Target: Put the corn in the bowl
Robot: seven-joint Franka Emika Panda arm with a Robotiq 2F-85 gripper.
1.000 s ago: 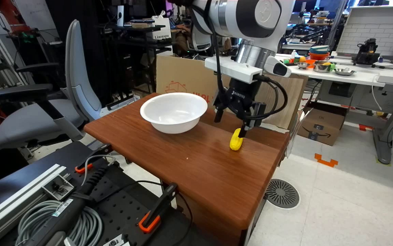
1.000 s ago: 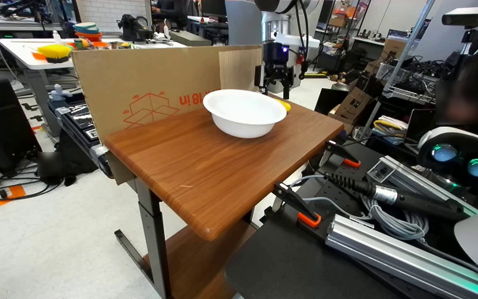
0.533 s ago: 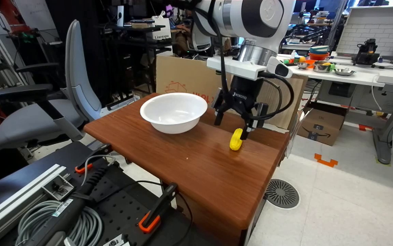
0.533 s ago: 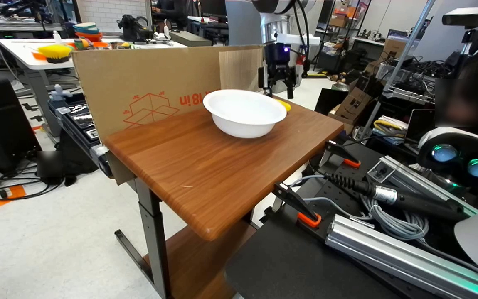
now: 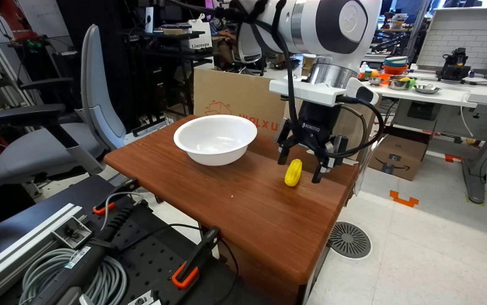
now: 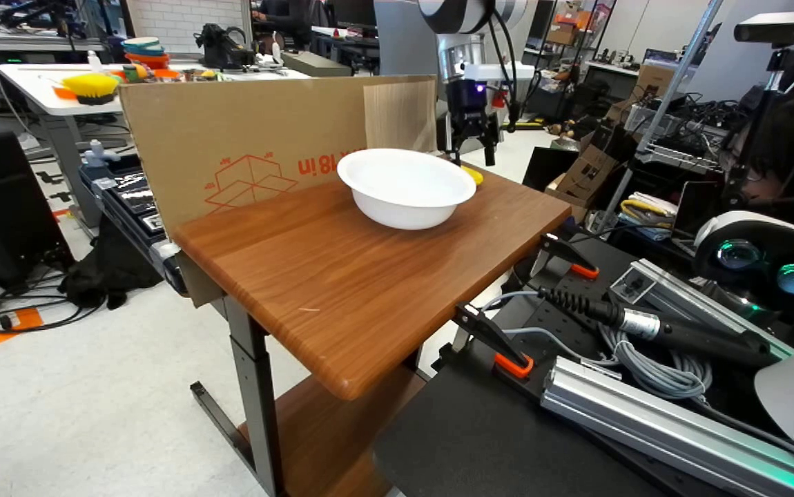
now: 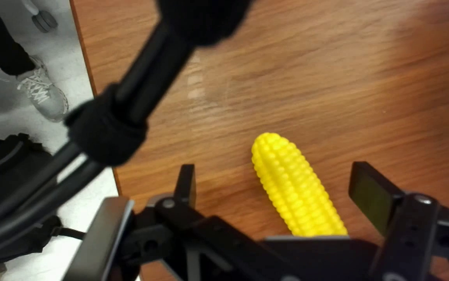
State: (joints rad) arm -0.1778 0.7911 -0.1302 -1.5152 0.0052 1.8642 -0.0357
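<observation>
I judge that I am at the step of taking the corn; the grasp is not yet made. The yellow toy corn cob (image 7: 296,187) lies on its side on the brown wooden table (image 5: 243,212), and the white bowl (image 5: 216,157) stands on the same table, well apart from it. My Robotiq gripper (image 5: 299,169) is above the table with its fingers (image 7: 371,199) spread wide, and it has hold of nothing. In the wrist view the cob shows between the two fingers, nearer to the one at the right of that view; its lower end is hidden by the gripper's own body. How high the fingertips are over the wood, I cannot tell with certainty.

For the next move, I think I should first shift a little, so that the cob comes to the middle of the gap, and perhaps turn the wrist slightly, because the cob lies slanting to the line between the fingers. Then I should go straight down and bring the fingers together on its long sides. If one finger arrives first, such a rounded thing could roll. Only afterwards come the lift, the carry over the bowl's rim, and the release.
</observation>
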